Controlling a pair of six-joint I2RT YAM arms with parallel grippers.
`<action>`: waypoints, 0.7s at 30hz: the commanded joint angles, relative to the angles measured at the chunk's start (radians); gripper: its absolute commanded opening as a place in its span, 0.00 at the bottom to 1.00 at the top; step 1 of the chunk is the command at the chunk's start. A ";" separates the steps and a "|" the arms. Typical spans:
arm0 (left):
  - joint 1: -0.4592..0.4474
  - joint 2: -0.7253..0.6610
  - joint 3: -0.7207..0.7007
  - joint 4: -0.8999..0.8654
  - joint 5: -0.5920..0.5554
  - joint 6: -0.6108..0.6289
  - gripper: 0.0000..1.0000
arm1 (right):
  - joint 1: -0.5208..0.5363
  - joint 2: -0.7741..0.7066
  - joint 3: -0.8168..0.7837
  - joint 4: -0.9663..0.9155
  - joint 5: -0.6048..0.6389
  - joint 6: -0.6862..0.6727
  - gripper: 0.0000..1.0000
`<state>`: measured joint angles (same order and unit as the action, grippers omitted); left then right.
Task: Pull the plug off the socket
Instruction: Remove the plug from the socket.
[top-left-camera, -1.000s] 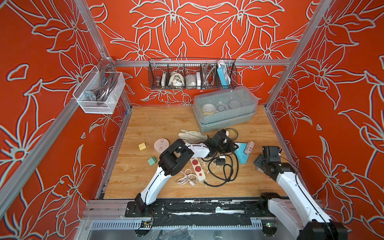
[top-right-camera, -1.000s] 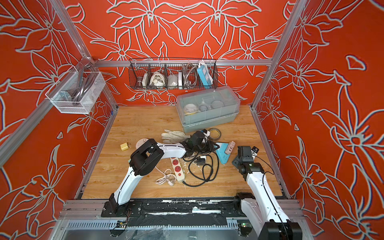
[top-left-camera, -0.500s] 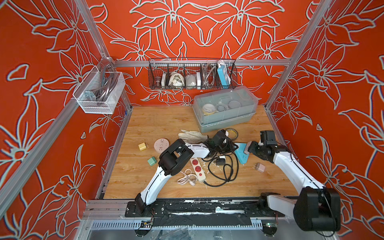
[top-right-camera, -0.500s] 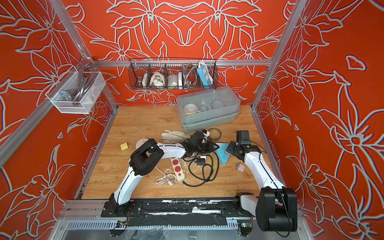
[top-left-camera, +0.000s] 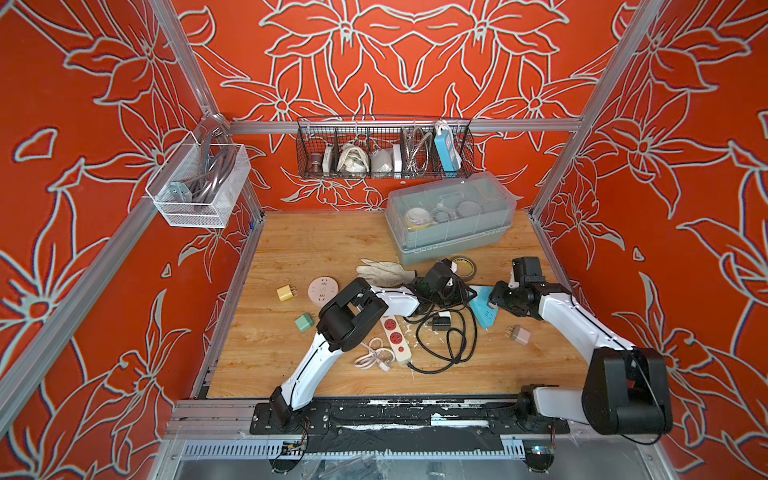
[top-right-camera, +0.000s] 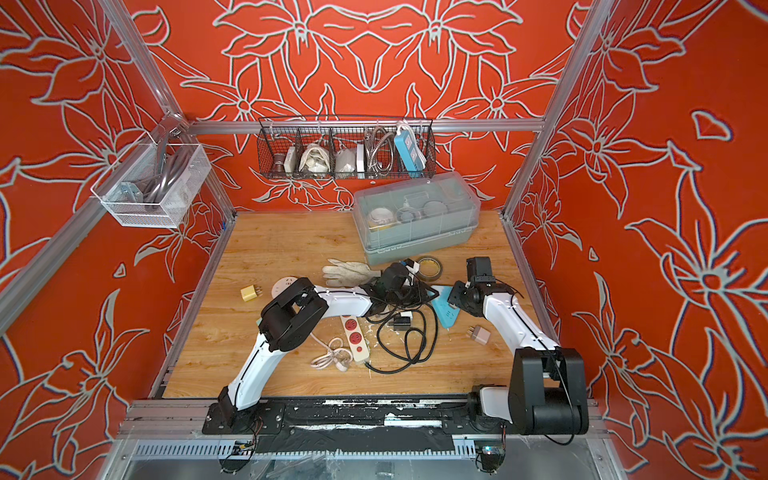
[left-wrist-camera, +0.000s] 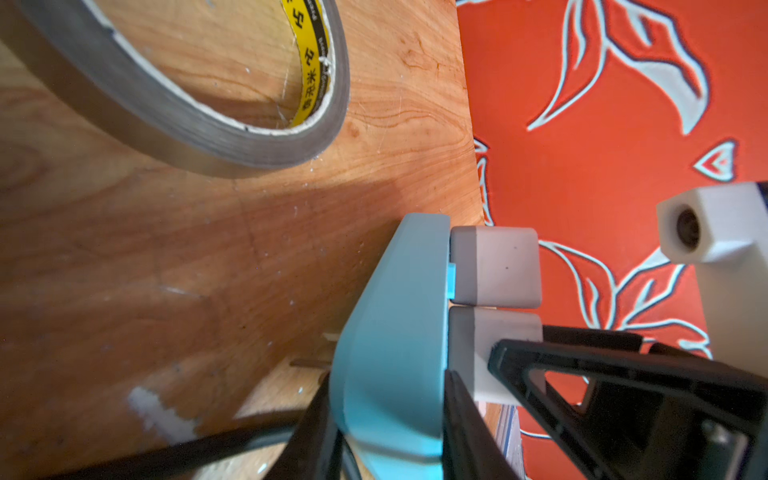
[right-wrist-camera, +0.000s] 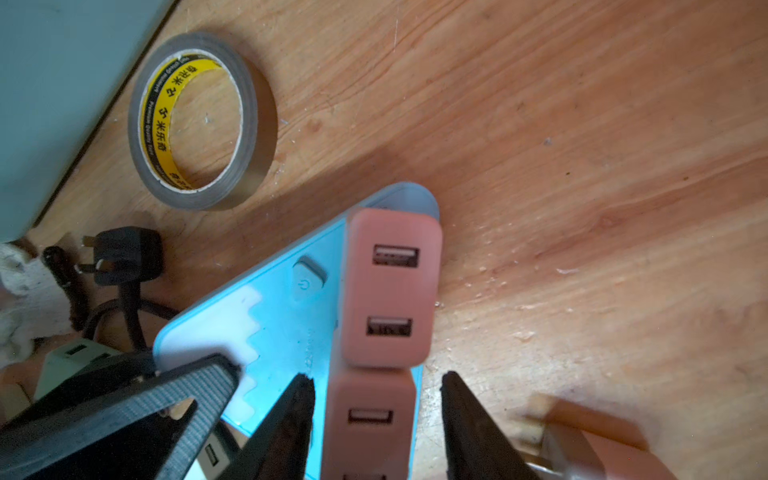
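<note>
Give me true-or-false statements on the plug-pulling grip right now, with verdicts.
1. The left gripper is shut on the light blue plastic power strip. True.
2. The strip's sockets are all empty. False: two pink square USB plugs sit in it.
3. The right gripper's open jaws straddle one seated plug. True.
4. A tape roll rests on the strip. False: the grey tape roll lies apart on the wooden table.
5. A third pink plug lies loose on the table. True.

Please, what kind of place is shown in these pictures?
Probably a robot test cell in a lab. A left arm and a right arm are mounted on a rail, an aluminium frame holds printed orange walls, and the table carries practice items: a blue socket, a loose plug, a cable.
</note>
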<state>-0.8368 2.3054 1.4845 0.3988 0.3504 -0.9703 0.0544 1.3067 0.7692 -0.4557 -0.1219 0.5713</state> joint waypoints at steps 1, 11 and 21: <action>-0.022 0.101 -0.059 -0.282 -0.059 0.068 0.08 | 0.012 -0.001 -0.031 -0.002 0.010 -0.005 0.44; -0.026 0.110 -0.047 -0.306 -0.065 0.068 0.07 | 0.011 -0.035 -0.059 0.015 0.019 0.022 0.10; -0.025 0.101 -0.072 -0.372 -0.138 0.102 0.06 | -0.025 -0.042 -0.051 0.017 -0.058 0.055 0.00</action>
<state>-0.8440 2.3062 1.4956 0.3763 0.3313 -0.9676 0.0490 1.2881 0.7303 -0.4324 -0.1413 0.6037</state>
